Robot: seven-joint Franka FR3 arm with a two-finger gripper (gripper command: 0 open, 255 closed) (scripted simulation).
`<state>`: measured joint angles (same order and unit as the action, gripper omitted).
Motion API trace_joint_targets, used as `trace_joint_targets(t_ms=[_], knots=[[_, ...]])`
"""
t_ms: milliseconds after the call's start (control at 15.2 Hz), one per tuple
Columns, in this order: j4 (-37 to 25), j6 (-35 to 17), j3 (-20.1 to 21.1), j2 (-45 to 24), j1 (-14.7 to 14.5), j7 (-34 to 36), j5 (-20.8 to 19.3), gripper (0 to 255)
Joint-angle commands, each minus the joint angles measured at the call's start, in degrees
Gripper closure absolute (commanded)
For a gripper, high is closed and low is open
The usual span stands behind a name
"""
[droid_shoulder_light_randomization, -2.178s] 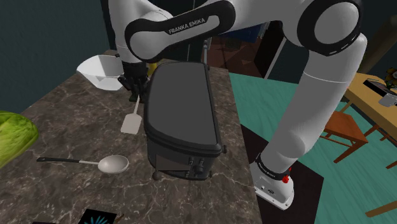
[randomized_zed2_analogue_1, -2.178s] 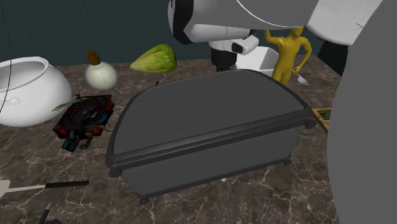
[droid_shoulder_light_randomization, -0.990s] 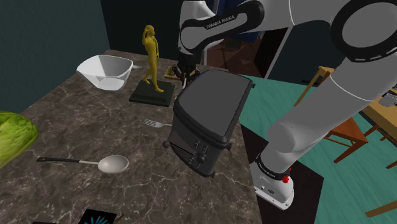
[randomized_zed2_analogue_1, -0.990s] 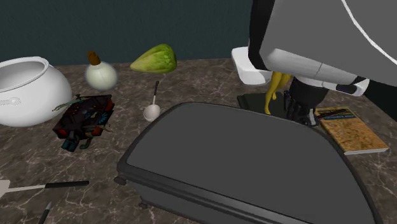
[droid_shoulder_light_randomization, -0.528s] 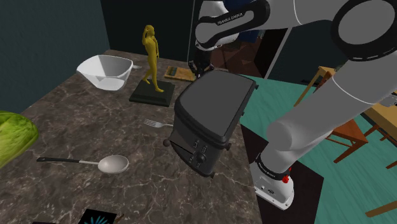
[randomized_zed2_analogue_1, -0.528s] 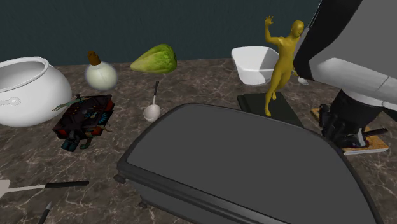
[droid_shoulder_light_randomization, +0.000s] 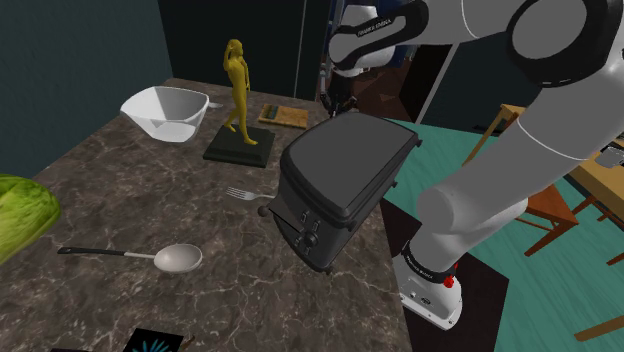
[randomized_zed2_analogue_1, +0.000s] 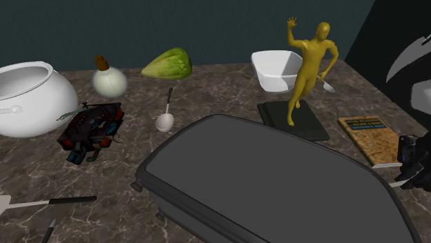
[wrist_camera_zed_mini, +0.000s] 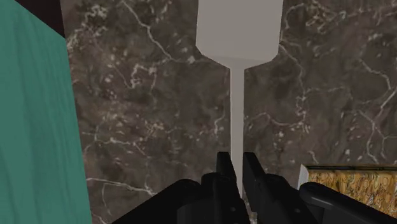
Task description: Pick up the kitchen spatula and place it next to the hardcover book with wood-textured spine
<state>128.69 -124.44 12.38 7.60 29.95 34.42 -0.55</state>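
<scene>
The room has a dark blue-green wall (droid_shoulder_light_randomization: 80,50) and a bright green-blue floor (wrist_camera_zed_mini: 32,127). A wooden chair (droid_shoulder_light_randomization: 545,200) stands on that floor past the stand.

In front of me is a big brown marble counter (droid_shoulder_light_randomization: 120,210) with white veins. My white arm (droid_shoulder_light_randomization: 520,130) reaches over the counter's far edge in the shoulder view.

A big dark grey toaster (droid_shoulder_light_randomization: 345,165) sits tipped by the counter edge next to the stand. A round white pot (randomized_zed2_analogue_1: 27,96) is at the counter's left edge in the second exterior view. A white bowl (droid_shoulder_light_randomization: 165,112) sits near the far left corner in the shoulder view. A yellow figure (droid_shoulder_light_randomization: 238,85) stands on a dark base beside it.

The book (droid_shoulder_light_randomization: 283,116) lies flat by the far edge, past the figure.

My claw (wrist_camera_zed_mini: 235,167) is clenched on the thin handle of the pale spatula (wrist_camera_zed_mini: 238,28). The spatula is over the counter near the edge by the floor, with the book just beside the claw. I cannot tell if the blade touches the counter.

A spoon (droid_shoulder_light_randomization: 178,257) and a small fork (droid_shoulder_light_randomization: 238,193) lie mid-counter.
</scene>
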Motion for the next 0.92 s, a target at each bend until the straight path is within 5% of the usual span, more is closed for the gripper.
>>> trace_joint_targets(t_ms=[0, 528, 858], knots=[[-1.7, 0.62, -1.74, -1.05, 1.41, -3.03, -0.32, 255], [-9.0, 1.32, -7.64, -7.45, 6.65, -13.82, -0.94, 255], [-6.81, -2.4, -7.63, -8.99, 6.66, -13.61, -1.17, 255]])
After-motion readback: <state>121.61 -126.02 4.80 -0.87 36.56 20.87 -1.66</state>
